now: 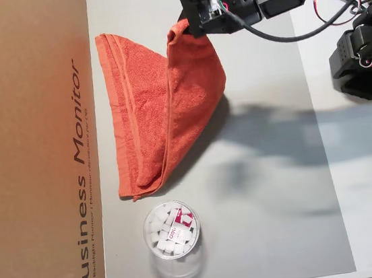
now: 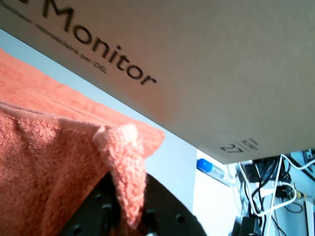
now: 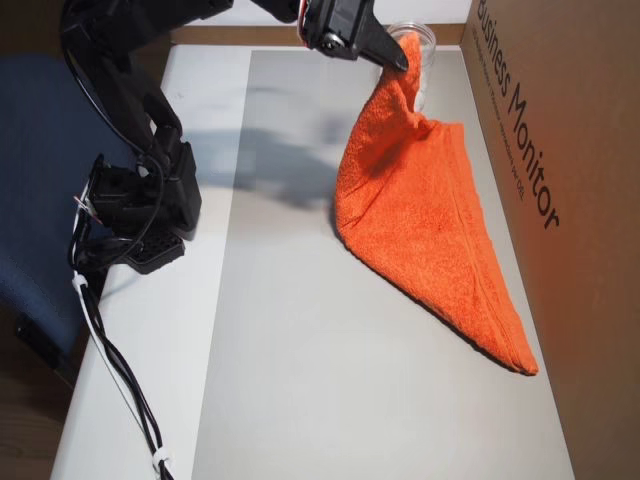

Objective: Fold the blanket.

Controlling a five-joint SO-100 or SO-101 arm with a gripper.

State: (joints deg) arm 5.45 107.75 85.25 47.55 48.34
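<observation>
The orange-red terry blanket [image 1: 163, 115] lies on the grey mat [image 1: 274, 189] next to the cardboard box, one corner lifted so that the cloth hangs in a cone. My gripper [image 1: 183, 29] is shut on that raised corner. In the other overhead view the gripper [image 3: 400, 55] holds the corner high above the blanket [image 3: 425, 220], whose far tip rests on the mat. In the wrist view the pinched corner of the blanket [image 2: 125, 162] sticks up between the black fingers [image 2: 98, 211].
A brown cardboard box [image 1: 35, 157] printed "Business Monitor" bounds the mat on one side. A clear plastic cup [image 1: 173, 239] with white pieces stands on the mat near the blanket's tip. The arm's base [image 3: 140, 210] stands on the white table beside the mat.
</observation>
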